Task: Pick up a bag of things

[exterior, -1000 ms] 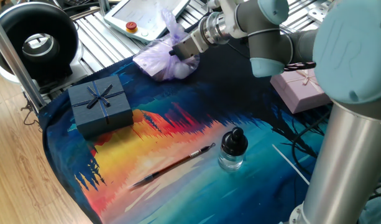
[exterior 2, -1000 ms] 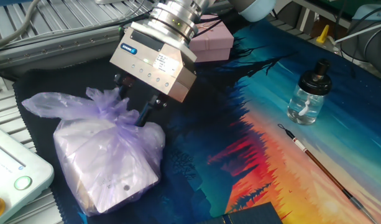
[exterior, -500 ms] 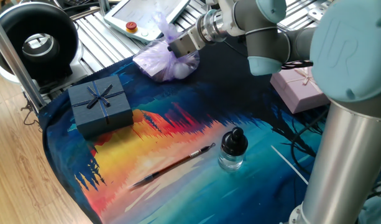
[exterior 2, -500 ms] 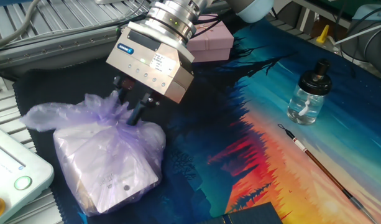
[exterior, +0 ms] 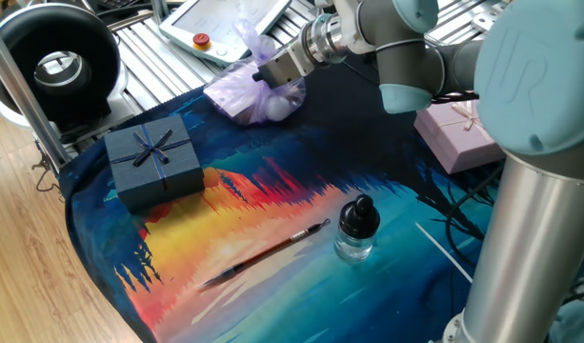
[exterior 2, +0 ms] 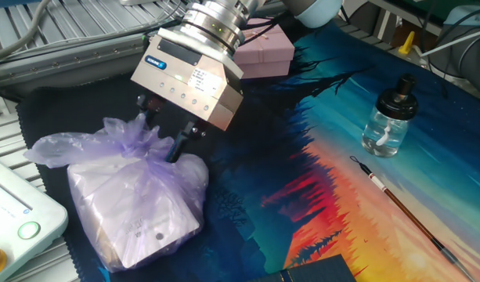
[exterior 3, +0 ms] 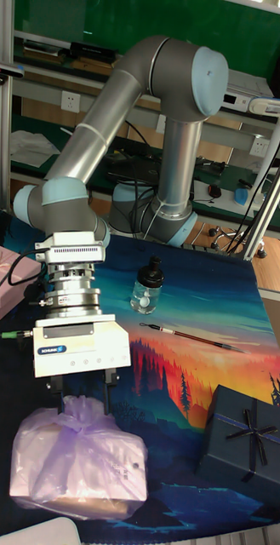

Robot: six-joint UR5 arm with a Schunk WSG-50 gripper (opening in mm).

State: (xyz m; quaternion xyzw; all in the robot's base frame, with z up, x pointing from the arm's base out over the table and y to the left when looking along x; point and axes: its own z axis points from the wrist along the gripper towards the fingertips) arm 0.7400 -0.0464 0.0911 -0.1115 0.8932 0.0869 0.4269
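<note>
The bag of things [exterior 2: 138, 204] is a pale lilac, wrinkly plastic bag lying on the dark mat near its back edge, also visible in the other views [exterior: 236, 93] [exterior 3: 76, 464]. Its bunched neck sticks up. My gripper [exterior 2: 161, 129] hangs over it with one dark finger on each side of the neck. The fingers [exterior 3: 111, 397] are spread wide in the tall view, so the gripper [exterior 3: 82, 398] is open. From the first fixed view the gripper [exterior: 263, 78] hides part of the bag's top.
A dark blue box with a bow [exterior: 153, 157] sits at the mat's left. A pink box [exterior 2: 263, 51] lies behind the gripper. A glass ink bottle [exterior 2: 388, 117] and a thin brush [exterior 2: 404, 211] rest mid-mat. A white pendant [exterior 2: 12, 219] lies beside the bag.
The gripper has barely moved over the bag's top, its fingers still on either side of the neck. The bag's loose plastic stirred a little; its body stayed put.
</note>
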